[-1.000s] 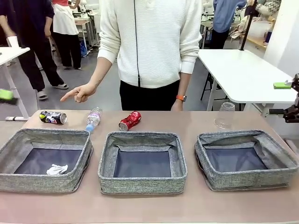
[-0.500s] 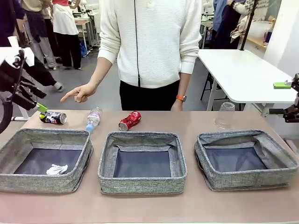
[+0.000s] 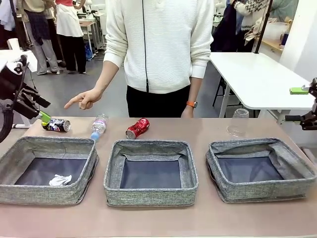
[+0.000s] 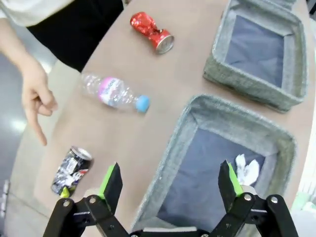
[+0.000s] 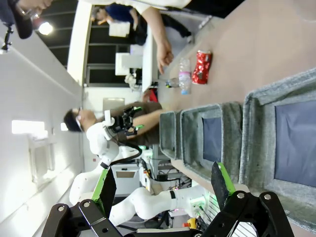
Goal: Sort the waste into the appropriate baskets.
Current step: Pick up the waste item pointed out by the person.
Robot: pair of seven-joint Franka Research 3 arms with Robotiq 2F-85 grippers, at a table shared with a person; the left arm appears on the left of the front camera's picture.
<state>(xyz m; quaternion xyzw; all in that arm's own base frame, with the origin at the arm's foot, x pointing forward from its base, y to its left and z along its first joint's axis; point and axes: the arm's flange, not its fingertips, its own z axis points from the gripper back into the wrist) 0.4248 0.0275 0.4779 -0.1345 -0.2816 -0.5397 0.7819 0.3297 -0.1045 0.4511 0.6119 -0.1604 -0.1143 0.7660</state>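
Observation:
Along the table's far side lie a dark printed can [image 3: 56,124], a clear blue-capped bottle [image 3: 99,126] and a crushed red can [image 3: 137,128]; a clear cup [image 3: 238,122] stands upside down at the right. Three grey baskets sit in a row: left [image 3: 49,142], middle [image 3: 148,145], right [image 3: 257,144]. A white paper ball [image 3: 60,180] lies in the left basket. My left gripper [image 3: 42,109] hovers open just left of the dark can [image 4: 71,170], with nothing between its fingers [image 4: 111,180]. My right gripper [image 3: 297,104] hangs open off the table's right end.
A person in a white sweater stands at the far side, one hand [image 3: 84,98] pointing down toward the dark can. The bottle [image 4: 114,93] lies beyond the left basket [image 4: 197,106] and the red can beyond the middle one. A white table stands behind at the right.
My left arm has swung in from the left edge to beside the dark can. The right arm, the waste and the pointing hand have stayed put.

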